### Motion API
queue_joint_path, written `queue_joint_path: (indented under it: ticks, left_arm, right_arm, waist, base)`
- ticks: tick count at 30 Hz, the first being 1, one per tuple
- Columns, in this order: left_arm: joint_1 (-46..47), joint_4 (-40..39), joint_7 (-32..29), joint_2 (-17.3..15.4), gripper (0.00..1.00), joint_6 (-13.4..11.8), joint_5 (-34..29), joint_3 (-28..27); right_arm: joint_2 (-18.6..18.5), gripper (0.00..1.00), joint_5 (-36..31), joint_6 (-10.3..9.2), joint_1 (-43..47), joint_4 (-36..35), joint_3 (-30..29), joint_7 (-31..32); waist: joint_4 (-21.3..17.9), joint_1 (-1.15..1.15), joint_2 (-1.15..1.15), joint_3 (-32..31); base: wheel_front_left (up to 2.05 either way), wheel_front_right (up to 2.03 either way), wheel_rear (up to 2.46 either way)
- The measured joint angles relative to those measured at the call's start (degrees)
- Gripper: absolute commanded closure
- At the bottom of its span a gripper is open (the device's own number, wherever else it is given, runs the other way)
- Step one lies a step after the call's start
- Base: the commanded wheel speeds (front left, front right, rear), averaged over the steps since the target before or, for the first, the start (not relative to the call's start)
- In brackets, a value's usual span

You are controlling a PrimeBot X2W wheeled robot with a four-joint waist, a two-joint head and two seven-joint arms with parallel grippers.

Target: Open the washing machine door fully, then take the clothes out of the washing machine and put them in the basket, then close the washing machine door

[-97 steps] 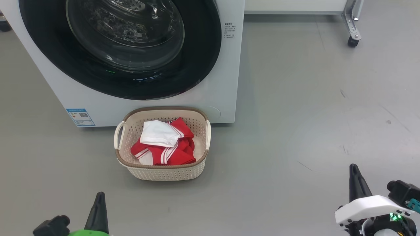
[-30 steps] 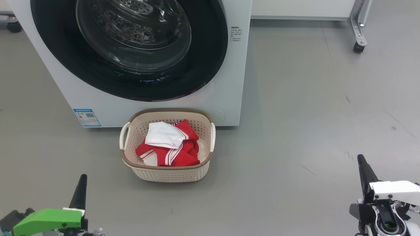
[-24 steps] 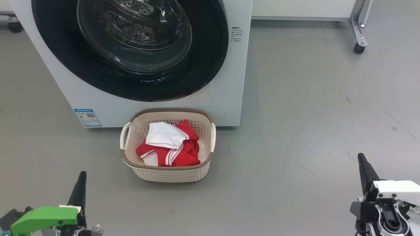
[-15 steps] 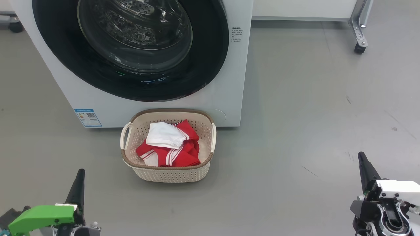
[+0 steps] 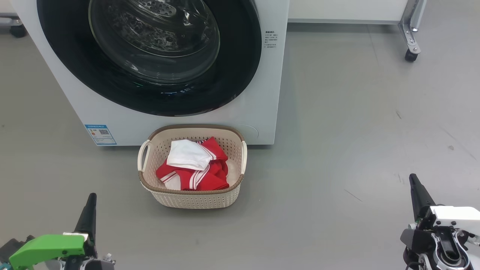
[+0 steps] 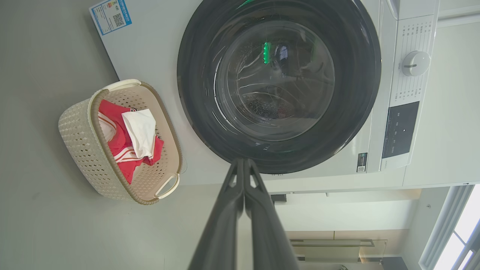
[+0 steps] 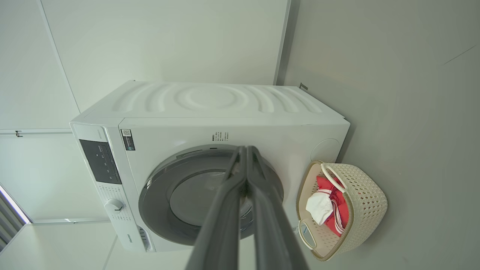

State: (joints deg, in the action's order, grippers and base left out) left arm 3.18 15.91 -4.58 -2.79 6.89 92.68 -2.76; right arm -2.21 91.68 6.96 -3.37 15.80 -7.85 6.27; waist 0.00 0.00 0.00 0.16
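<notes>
The left gripper (image 5: pixel 91 198) and the right gripper (image 5: pixel 413 178) each have their fingers pressed together, holding nothing. Open grey floor (image 5: pixel 337 150) lies all round them. Ahead and between them, nearer the left one and well apart from both, stands the basket (image 5: pixel 191 198), cream with a brown rim. In it lie the clothes (image 5: pixel 210 178): a red garment with white stripes, and a white cloth on top. Just beyond the basket is the washer (image 5: pixel 268 93), its black-framed glass door (image 5: pixel 150 48) closed.
</notes>
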Motion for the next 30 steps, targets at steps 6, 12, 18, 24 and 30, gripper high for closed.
queue_joint_path:
  ticks: [6, 12, 18, 24, 30]
  left_arm:
    - [0.01, -0.01, 0.0, 0.0, 1.0, 0.0, 0.0, -0.02]
    - [0.01, -0.02, -0.23, 0.0, 1.0, 0.0, 0.0, -0.05]
    - [0.01, -0.03, -0.23, 0.0, 1.0, 0.0, 0.0, -0.08]
    - [0.01, -0.03, -0.23, 0.0, 1.0, 0.0, 0.0, -0.1]
    - [0.01, -0.04, -0.23, 0.0, 1.0, 0.0, 0.0, -0.14]
  right_arm:
    - [0.0, 1.0, 0.0, 0.0, -0.01, 0.0, 0.0, 0.0]
    - [0.0, 1.0, 0.0, 0.0, -0.01, 0.0, 0.0, 0.0]
    - [0.0, 1.0, 0.0, 0.0, -0.01, 0.0, 0.0, 0.0]
    - [0.0, 1.0, 0.0, 0.0, -0.01, 0.0, 0.0, 0.0]
    - [0.0, 1.0, 0.01, 0.0, -0.01, 0.0, 0.0, 0.0]
  waist:
    - [0.0, 0.0, 0.0, 0.0]
    - [0.0, 0.0, 0.0, 0.0]
    - [0.0, 0.0, 0.0, 0.0]
    - [0.0, 0.0, 0.0, 0.01]
    - [0.0, 0.0, 0.0, 0.01]
  base:
    - [0.0, 0.0, 0.0]
    - [0.0, 0.0, 0.0]
    - [0.0, 0.0, 0.0]
    - [0.0, 0.0, 0.0]
    - [0.0, 0.0, 0.0]
